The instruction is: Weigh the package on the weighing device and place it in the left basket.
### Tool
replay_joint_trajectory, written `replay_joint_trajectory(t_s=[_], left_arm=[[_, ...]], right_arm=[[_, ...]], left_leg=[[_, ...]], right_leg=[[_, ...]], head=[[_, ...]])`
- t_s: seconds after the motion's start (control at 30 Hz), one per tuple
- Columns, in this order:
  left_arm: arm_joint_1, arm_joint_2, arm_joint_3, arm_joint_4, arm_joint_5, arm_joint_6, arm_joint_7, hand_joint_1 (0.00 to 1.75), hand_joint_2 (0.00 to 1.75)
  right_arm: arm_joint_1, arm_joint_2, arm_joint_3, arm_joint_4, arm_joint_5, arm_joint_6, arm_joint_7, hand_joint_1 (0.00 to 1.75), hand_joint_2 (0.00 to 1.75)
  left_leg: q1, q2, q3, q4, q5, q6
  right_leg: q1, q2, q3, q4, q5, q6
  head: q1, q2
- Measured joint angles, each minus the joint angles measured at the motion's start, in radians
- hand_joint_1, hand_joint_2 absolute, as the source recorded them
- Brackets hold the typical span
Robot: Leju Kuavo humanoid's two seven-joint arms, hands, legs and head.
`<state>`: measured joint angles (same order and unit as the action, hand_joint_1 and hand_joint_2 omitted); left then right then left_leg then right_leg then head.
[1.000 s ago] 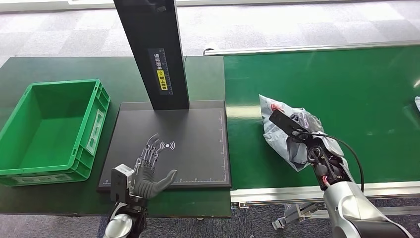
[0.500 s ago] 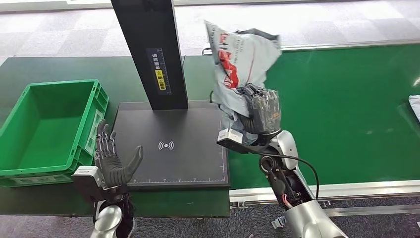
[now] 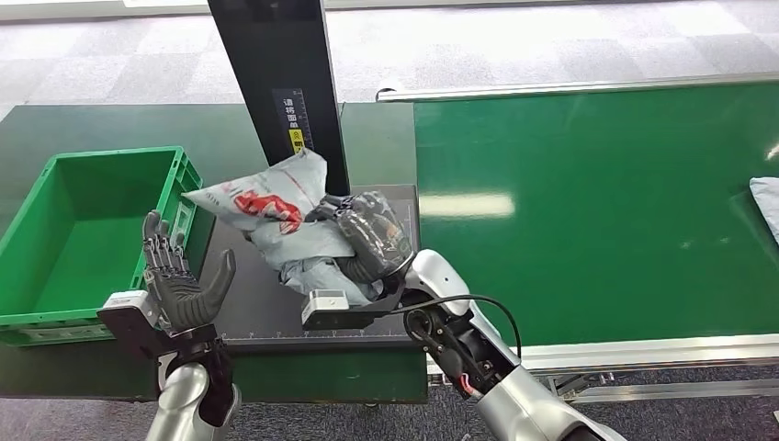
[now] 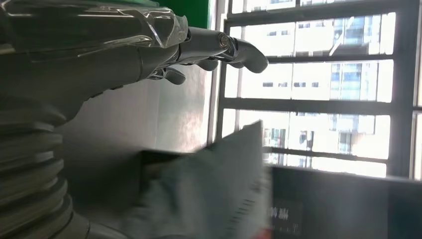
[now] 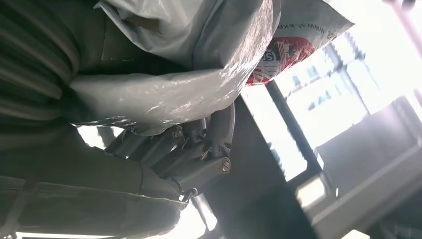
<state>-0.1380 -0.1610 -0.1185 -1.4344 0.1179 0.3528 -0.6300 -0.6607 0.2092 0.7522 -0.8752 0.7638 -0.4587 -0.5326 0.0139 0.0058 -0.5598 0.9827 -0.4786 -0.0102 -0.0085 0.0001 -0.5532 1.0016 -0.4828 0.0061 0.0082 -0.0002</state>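
While the scale [image 3: 367,317] is waiting bare at its front edge, the right hand [image 3: 372,241] is clamping the package [image 3: 276,216] from beneath and holding it above the black plate, probably so it can be lowered flat for weighing. The package's long axis is slanting across the plate, its free end pointing towards the green basket [image 3: 50,317]. The left hand [image 3: 179,285] is standing empty, fingers apart, between basket and scale, seemingly placed to receive
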Motion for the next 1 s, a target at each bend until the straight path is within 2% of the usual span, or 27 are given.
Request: replay_joint_trajectory(t_s=[0.1,0.2,0.27,0.47,0.63,0.67,0.77,0.8,0.87,1.0], left_arm=[[-0.007,0.001,0.013,0.004,0.021,0.013,-0.004,0.0,1.75],[-0.005,0.001,0.021,0.005,0.027,0.016,-0.002,0.0,1.75],[-0.003,0.002,0.027,0.005,0.027,0.015,0.005,0.0,1.75],[-0.005,0.002,0.034,0.01,0.027,0.012,0.014,0.0,1.75],[-0.006,0.002,0.037,0.016,0.02,0.01,0.028,0.0,1.75],[-0.004,0.002,0.038,0.016,0.018,0.01,0.029,0.0,1.75],[0.004,0.002,0.04,0.015,0.016,0.011,0.031,0.0,1.75],[0.009,0.002,0.041,0.015,0.016,0.011,0.032,0.0,1.75],[0.017,0.002,0.043,0.014,0.015,0.012,0.032,0.0,1.75],[0.022,0.002,0.047,0.013,0.012,0.003,0.027,0.0,1.75]], right_arm=[[-0.021,0.034,0.065,0.102,0.007,0.123,0.059,1.75,1.75],[-0.043,0.06,0.123,0.225,0.013,0.322,0.183,1.75,1.75],[-0.053,0.068,0.142,0.301,0.008,0.417,0.247,1.75,1.75],[-0.098,0.086,0.167,0.41,-0.001,0.468,0.29,1.75,1.75],[-0.118,0.094,0.169,0.446,0.002,0.458,0.382,1.75,1.75],[-0.119,0.094,0.169,0.449,0.006,0.441,0.402,1.38,1.75],[-0.114,0.09,0.16,0.454,-0.014,0.346,0.409,0.07,1.75],[-0.109,0.087,0.148,0.453,-0.038,0.307,0.383,0.0,1.75],[-0.092,0.079,0.107,0.443,-0.105,0.242,0.298,0.0,1.75],[-0.047,0.059,-0.026,0.365,-0.286,0.203,0.081,0.0,1.75]], left_leg=[[0.0,0.001,0.0,0.0,0.0,0.0],[0.0,0.0,0.0,0.0,0.0,0.0],[0.0,-0.001,0.0,0.0,0.0,0.0],[-0.001,0.001,0.004,0.0,0.0,0.0],[-0.001,0.001,0.009,0.0,0.0,0.0],[-0.001,0.0,0.01,0.0,0.0,0.0],[-0.001,0.0,0.01,0.0,0.0,0.0],[-0.001,0.0,0.01,0.0,0.001,0.001],[-0.001,0.0,0.01,0.0,0.001,0.001],[-0.001,0.0,0.008,0.001,0.001,0.001]], right_leg=[[0.0,0.0,0.0,0.0,0.0,0.0],[0.0,-0.001,0.0,0.0,0.0,0.0],[0.0,-0.002,0.001,0.0,0.0,0.0],[-0.001,0.0,0.004,-0.001,0.0,0.0],[-0.001,0.0,0.008,-0.001,0.0,0.0],[-0.001,0.0,0.009,-0.001,0.0,0.0],[-0.001,0.0,0.01,-0.001,0.0,0.0],[-0.001,0.0,0.01,-0.001,0.0,0.0],[-0.001,0.0,0.01,-0.001,0.001,0.001],[-0.001,-0.001,0.008,-0.001,0.001,0.001]], head=[[0.0,0.0],[0.0,0.0],[0.0,0.0],[0.0,0.0],[0.0,0.0],[0.0,0.0],[0.0,0.0],[0.0,0.0],[0.0,0.0],[0.0,0.0]])
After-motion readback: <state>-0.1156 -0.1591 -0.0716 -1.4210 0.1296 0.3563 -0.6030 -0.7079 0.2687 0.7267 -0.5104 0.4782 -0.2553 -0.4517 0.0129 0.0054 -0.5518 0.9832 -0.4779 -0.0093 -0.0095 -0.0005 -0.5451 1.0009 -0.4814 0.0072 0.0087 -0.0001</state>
